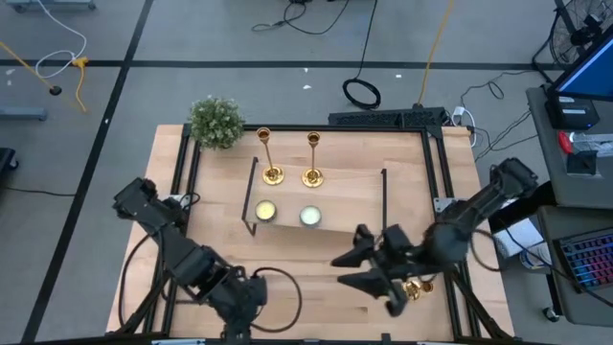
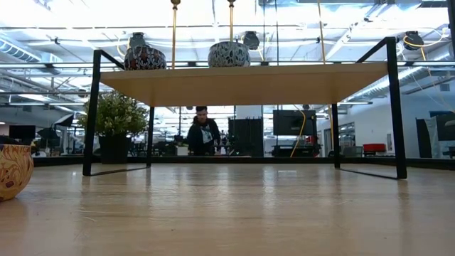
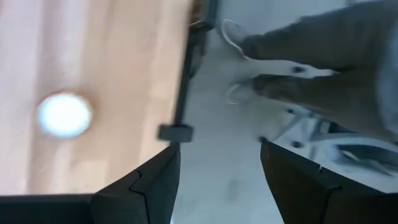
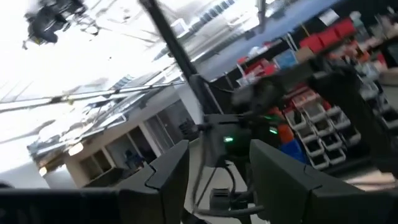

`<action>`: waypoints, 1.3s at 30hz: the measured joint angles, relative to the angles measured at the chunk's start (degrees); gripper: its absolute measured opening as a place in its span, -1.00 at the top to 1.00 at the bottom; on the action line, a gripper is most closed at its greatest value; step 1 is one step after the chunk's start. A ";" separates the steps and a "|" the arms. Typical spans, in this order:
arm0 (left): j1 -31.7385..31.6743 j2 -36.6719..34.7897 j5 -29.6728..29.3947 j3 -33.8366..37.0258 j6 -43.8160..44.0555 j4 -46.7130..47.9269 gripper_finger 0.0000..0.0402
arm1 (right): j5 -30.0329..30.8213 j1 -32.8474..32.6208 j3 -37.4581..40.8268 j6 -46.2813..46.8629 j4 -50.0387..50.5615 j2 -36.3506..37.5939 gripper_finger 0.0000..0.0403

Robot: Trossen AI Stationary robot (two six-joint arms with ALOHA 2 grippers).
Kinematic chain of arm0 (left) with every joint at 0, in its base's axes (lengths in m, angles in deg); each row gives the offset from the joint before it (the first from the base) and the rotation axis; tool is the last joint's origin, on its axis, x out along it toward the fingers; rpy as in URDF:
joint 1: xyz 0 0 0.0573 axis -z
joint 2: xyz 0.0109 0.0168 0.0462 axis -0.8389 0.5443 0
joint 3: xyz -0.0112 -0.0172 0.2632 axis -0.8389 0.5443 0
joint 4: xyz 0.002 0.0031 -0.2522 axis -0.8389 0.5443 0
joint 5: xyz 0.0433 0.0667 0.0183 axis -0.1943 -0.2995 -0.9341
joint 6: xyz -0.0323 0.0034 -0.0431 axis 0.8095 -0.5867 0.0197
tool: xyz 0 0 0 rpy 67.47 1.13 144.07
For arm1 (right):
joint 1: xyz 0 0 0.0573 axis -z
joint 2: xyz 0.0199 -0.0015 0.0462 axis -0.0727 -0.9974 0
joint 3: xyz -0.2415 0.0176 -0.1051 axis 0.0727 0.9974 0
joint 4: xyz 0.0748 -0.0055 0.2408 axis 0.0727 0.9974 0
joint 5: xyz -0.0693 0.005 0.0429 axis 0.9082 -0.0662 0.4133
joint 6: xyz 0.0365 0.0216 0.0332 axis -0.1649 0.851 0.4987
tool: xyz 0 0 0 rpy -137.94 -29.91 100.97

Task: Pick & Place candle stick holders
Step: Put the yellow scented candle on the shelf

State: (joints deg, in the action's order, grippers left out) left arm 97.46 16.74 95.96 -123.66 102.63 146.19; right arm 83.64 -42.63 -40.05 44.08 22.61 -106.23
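Over the surface's front middle, a little right of centre, the right tool (image 1: 369,270) moves with its fingers spread and nothing between them. A third candle stick holder (image 1: 415,287) is just beside it, toward the right edge, partly hidden under the arm, so its long axis cannot be read with confidence. The right arm is clearly nearer to it than the left. Two other candle stick holders (image 1: 271,156) (image 1: 312,158) stand upright on the wooden shelf (image 1: 359,206) at the back, with two tealights (image 1: 265,211) (image 1: 310,217) before them and a small plant (image 1: 216,122) at the back left corner. The shelf's wire frame stands between tool and placing spot. The left tool (image 3: 217,186), part open and empty, moves at the front edge.
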 joint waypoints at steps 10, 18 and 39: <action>3.64 0.02 -10.49 0.02 7.09 8.56 -0.14 | 0.16 1.77 0.00 1.10 -0.37 -2.50 0.18; 6.03 0.06 -22.31 0.02 12.06 11.03 -0.14 | 0.13 2.88 0.00 -0.04 -0.30 -2.50 0.18; 8.08 0.09 -32.14 2.60 18.27 17.02 -0.14 | 0.13 3.24 0.00 -0.41 -0.28 -2.50 0.18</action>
State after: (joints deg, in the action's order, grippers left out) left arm 105.53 16.83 63.82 -121.06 120.90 163.21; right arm 83.78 -39.39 -40.05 43.67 22.33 -108.73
